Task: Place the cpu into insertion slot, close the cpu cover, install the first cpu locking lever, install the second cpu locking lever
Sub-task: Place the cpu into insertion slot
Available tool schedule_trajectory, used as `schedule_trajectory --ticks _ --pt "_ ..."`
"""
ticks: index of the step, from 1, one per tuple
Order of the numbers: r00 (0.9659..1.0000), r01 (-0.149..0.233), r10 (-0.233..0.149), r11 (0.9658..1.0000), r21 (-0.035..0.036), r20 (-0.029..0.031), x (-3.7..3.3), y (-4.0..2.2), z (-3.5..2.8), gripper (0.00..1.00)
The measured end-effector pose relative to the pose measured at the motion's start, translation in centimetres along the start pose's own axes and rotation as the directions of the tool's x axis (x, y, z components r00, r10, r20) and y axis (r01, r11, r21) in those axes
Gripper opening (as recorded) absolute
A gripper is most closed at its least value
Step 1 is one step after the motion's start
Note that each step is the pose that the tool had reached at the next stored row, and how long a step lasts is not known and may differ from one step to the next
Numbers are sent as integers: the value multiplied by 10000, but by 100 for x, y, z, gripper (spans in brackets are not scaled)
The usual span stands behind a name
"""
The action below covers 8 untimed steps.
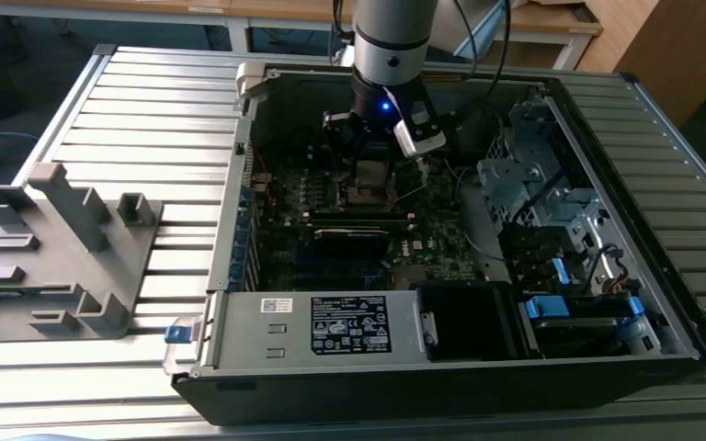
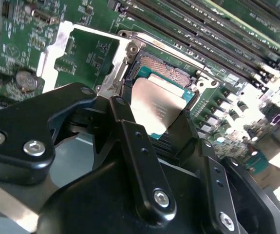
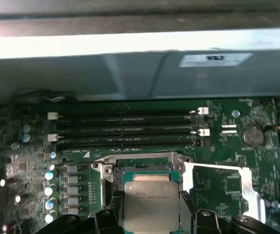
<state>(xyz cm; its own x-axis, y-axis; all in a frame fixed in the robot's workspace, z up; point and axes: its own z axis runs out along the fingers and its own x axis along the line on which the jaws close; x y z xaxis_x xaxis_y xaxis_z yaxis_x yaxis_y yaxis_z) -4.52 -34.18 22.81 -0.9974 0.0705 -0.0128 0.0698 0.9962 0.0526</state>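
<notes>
The cpu (image 3: 151, 204), a flat square chip with a dull metal top, sits between my gripper's (image 3: 151, 219) black fingers (image 3: 187, 214), which press on two opposite edges. It hovers right over the insertion slot (image 3: 144, 171), whose contact field shows just past the chip's far edge. In the second wrist view the cpu (image 2: 155, 102) is tilted slightly above the socket (image 2: 165, 72). The cpu cover (image 3: 244, 181), a silvery frame with an open window, lies swung open flat beside the socket (image 2: 52, 48). In the exterior view my gripper (image 1: 374, 179) reaches down into the computer case.
Black memory slots (image 3: 125, 129) run along the socket's far side, with the case wall (image 3: 130, 73) behind them. Capacitors (image 3: 49, 190) and a coin battery (image 3: 252, 136) flank the socket. A drive cage (image 1: 537, 193) and a power supply (image 1: 328, 323) show inside the case, and a grey fixture (image 1: 59, 248) outside.
</notes>
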Motion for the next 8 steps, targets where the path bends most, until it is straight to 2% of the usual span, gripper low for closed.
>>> schedule_trajectory --ticks 2,4,8 --pt "9994 -358 358 9994 4 19 0 0 3 54" --pt "9973 -727 727 9974 8 39 0 0 6 54" --pt "9895 -1441 1441 9896 14 77 0 -1 12 54"
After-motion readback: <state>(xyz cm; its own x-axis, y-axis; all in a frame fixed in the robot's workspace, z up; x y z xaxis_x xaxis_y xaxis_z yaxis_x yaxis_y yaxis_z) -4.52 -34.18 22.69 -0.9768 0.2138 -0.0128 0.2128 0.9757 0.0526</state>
